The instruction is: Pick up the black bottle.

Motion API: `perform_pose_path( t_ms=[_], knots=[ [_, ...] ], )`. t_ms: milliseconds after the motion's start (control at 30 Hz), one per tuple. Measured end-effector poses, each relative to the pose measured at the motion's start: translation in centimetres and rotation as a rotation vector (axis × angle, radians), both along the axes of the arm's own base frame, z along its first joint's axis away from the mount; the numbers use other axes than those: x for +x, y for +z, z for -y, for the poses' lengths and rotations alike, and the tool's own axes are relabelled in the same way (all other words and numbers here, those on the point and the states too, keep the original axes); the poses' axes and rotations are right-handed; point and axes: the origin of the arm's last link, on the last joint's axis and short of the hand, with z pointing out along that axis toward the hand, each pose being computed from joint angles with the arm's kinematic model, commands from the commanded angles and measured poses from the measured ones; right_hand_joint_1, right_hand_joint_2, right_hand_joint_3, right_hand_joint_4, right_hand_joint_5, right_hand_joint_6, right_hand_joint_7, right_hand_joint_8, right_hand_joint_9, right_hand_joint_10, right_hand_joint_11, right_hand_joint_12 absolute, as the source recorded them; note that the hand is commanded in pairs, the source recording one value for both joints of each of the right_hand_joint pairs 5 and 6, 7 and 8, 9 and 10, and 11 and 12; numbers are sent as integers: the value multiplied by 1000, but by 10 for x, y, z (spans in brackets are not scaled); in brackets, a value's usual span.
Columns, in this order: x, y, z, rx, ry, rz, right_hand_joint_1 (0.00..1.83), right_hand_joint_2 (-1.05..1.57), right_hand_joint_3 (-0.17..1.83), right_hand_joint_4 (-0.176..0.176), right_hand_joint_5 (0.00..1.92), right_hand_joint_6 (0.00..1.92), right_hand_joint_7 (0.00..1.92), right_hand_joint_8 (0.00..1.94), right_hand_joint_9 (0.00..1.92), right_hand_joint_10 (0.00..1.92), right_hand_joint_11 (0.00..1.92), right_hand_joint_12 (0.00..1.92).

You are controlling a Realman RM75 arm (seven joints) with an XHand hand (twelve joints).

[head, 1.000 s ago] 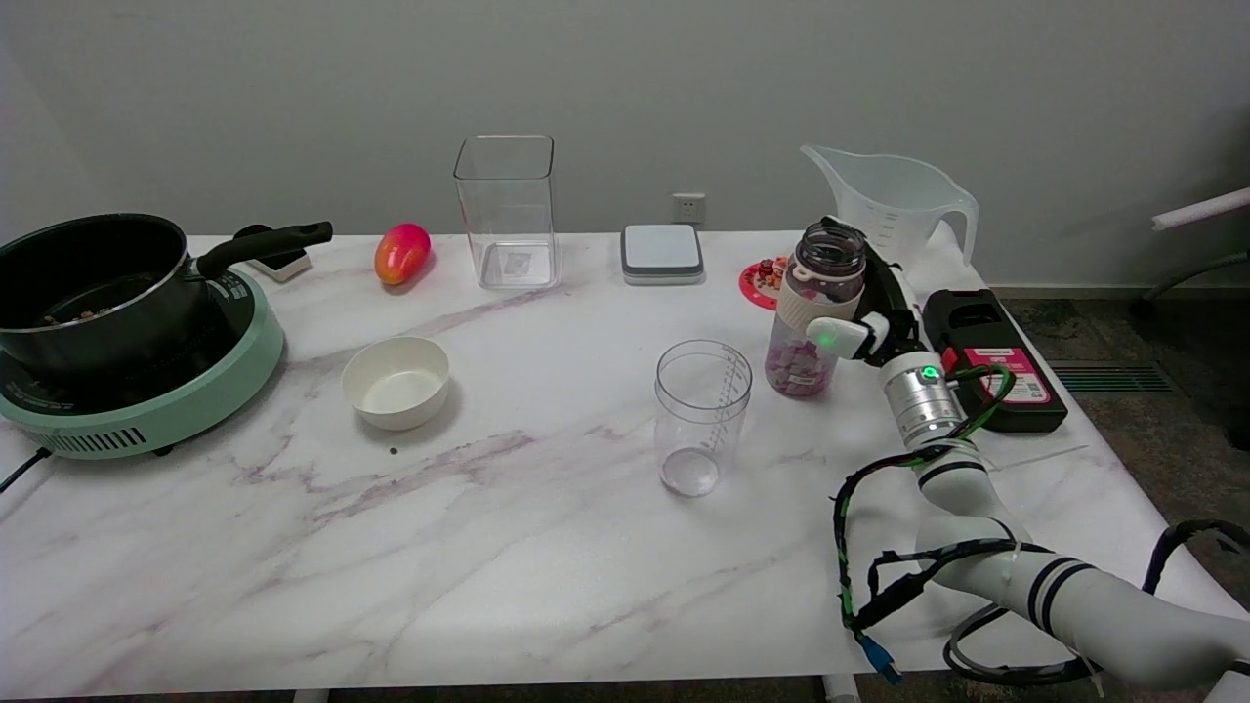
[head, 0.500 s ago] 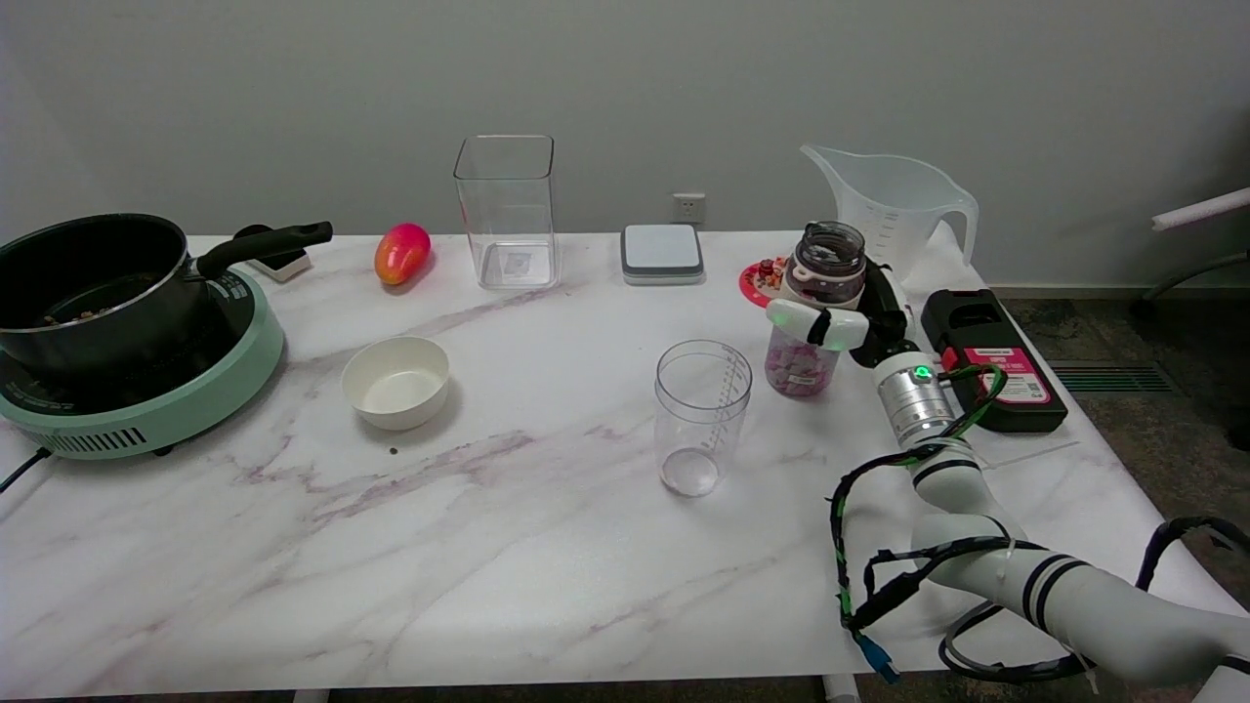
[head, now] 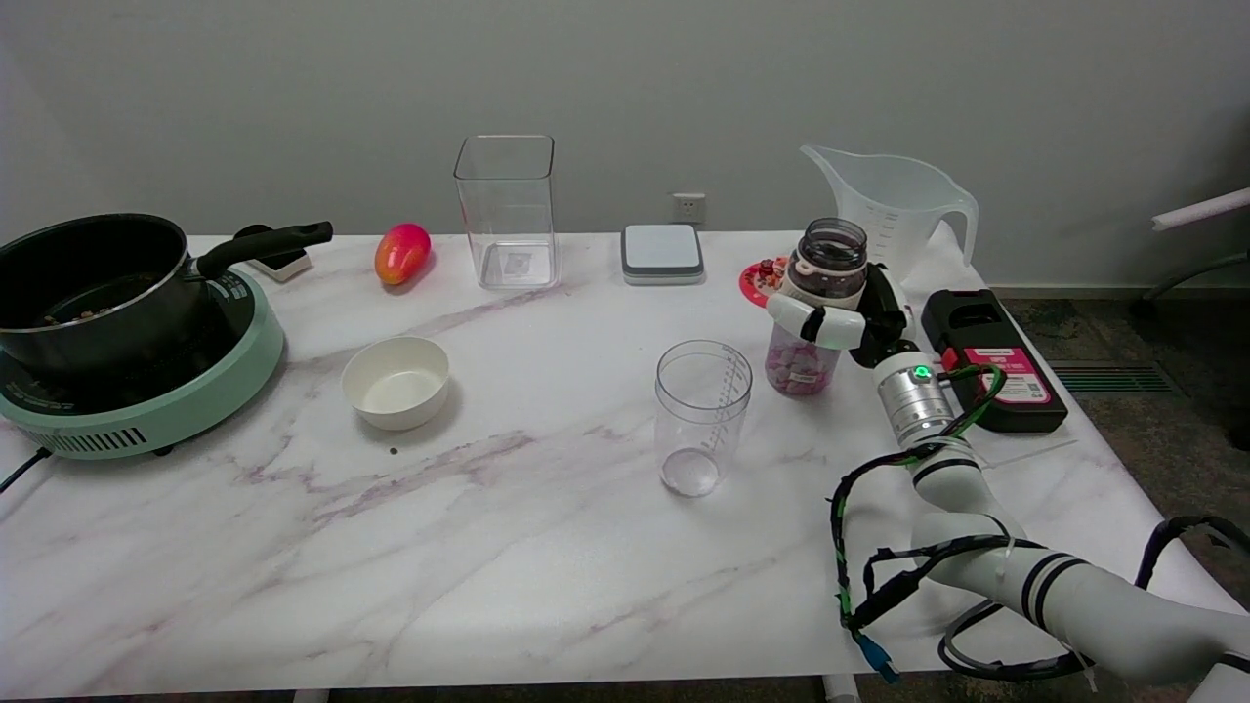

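**Head view: right hand wrapped around the dark-topped bottle at three o'clock**

Head view shows white fingers (head: 815, 322) curled across the front of the black bottle (head: 815, 312), clamped on its pale middle band, with the black-and-white right hand (head: 859, 317) behind and beside it. One bottle: round, clear plastic, dark smoky neck open at the top, pinkish pieces heaped in its lower part. It stands upright at about three o'clock on the table; whether its base touches the surface I cannot tell. One metal wrist cuff with a green light follows at five o'clock of the hand, then the smooth white arm, wrapped in black and green cables, running to the lower right corner.

Just at eight o'clock of the bottle stands one clear round measuring cup (head: 701, 415) with printed marks. At twelve o'clock of it, partly hidden, lies one flat red disc (head: 757, 281). Beyond, at one o'clock, rises one translucent plastic jug (head: 894, 205) with a spout and handle. At three o'clock lies one black box (head: 991, 356) bearing a pink label.

Farther off sit one grey-and-white square scale (head: 662, 254), one tall clear square container (head: 506, 210), one glossy red-orange mango (head: 401, 253), one white round bowl (head: 395, 381), and one black pot (head: 93, 283) on one mint-green cooker (head: 156, 391) at nine o'clock. All rest on one marble-patterned table (head: 488, 547).
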Motion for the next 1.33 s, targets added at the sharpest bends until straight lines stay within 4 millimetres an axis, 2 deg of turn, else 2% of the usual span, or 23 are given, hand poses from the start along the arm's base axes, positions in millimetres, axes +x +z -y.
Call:
perform_pose_path(
  t_ms=[133, 567, 933, 1100, 1333],
  knots=[
    [0, 1, 0, -3, 0, 1, 1486, 708, 574, 0, 1540, 1540, 1466, 1466, 1344, 1344, 1150, 1150],
    [5, 2, 2, -10, 19, 0, 1469, 917, 485, 0, 1664, 1664, 1558, 1558, 1419, 1419, 1196, 1196],
    [42, 8, 6, -6, 135, -44, 1416, 1182, 380, 0, 1773, 1773, 1639, 1639, 1520, 1520, 1266, 1266],
    [63, 15, 0, -3, 174, -126, 1414, 1193, 362, 0, 1753, 1753, 1637, 1637, 1527, 1527, 1269, 1269],
    [82, 23, -12, -14, 149, -286, 1419, 1193, 361, 0, 1745, 1745, 1640, 1640, 1536, 1536, 1275, 1275]
  ],
)
